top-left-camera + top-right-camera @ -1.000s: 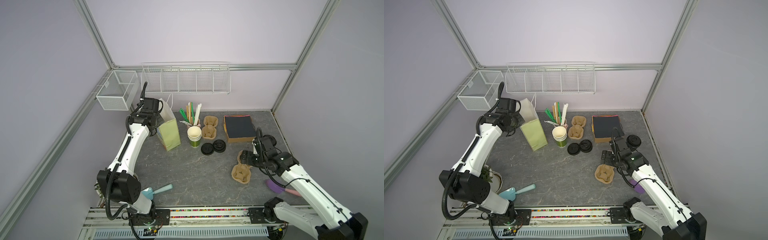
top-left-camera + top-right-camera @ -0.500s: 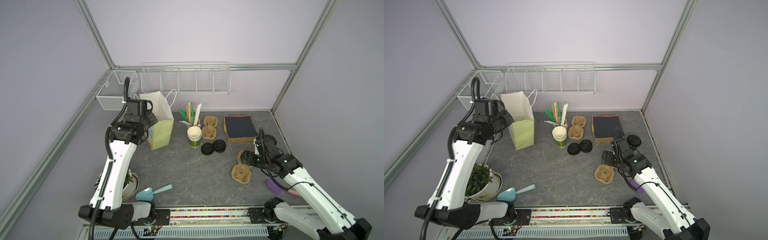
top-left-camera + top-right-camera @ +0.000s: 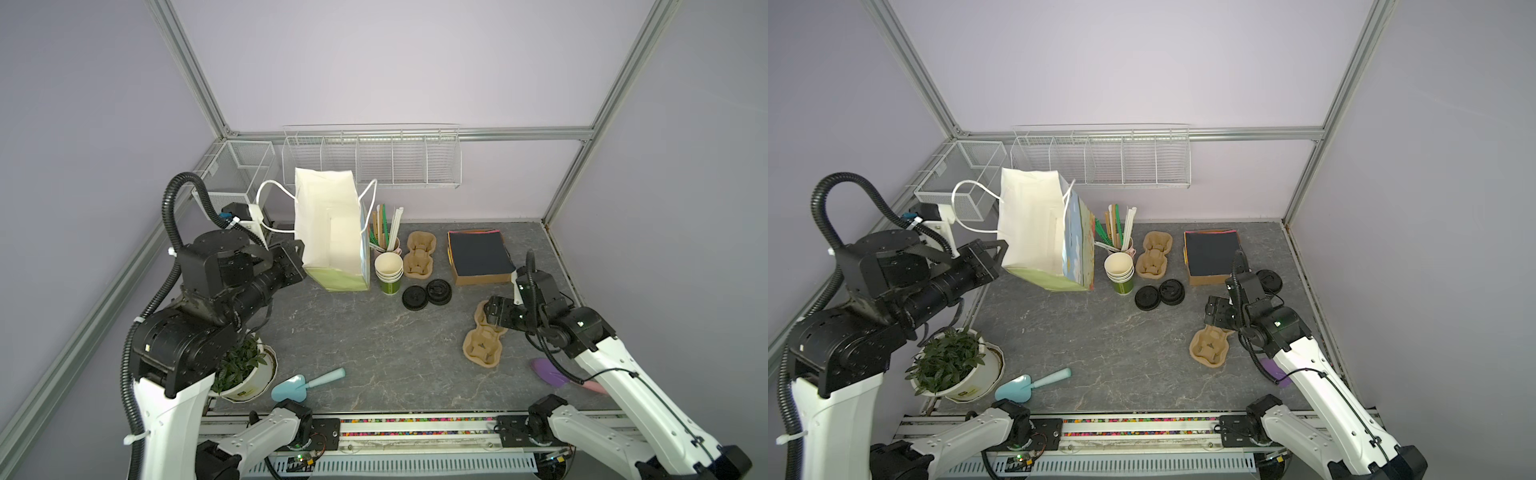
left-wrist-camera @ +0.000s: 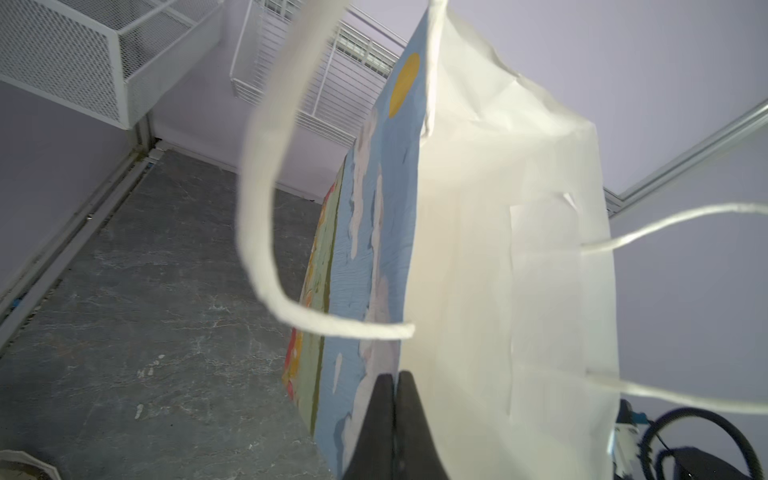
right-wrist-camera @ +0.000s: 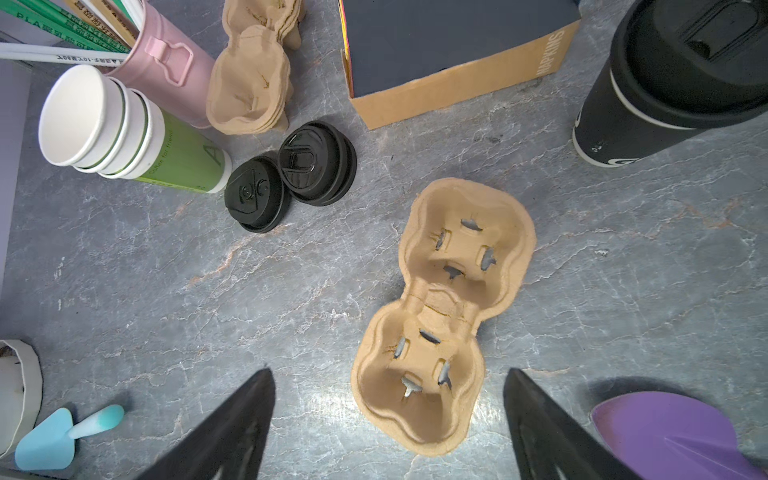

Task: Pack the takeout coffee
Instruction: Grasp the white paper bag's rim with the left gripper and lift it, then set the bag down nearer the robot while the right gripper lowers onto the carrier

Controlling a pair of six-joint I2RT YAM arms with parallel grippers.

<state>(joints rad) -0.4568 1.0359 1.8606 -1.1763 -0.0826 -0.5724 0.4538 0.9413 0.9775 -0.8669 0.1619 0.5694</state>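
Your left gripper (image 4: 395,380) pinches the edge of the paper bag (image 3: 332,232) at far left, while your right gripper (image 5: 388,376) hangs wide open and empty above the cup carrier (image 5: 465,249).

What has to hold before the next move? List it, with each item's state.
1. Left gripper shut on bag rim: ok.
2. Bag mouth open: ok.
3. Bag base resting on table: not ok; it is off the table.
4. Right gripper open over carrier: ok.
5. Carrier wells empty: ok.
6. Lidded cup in carrier: not ok; it stands apart on the table.
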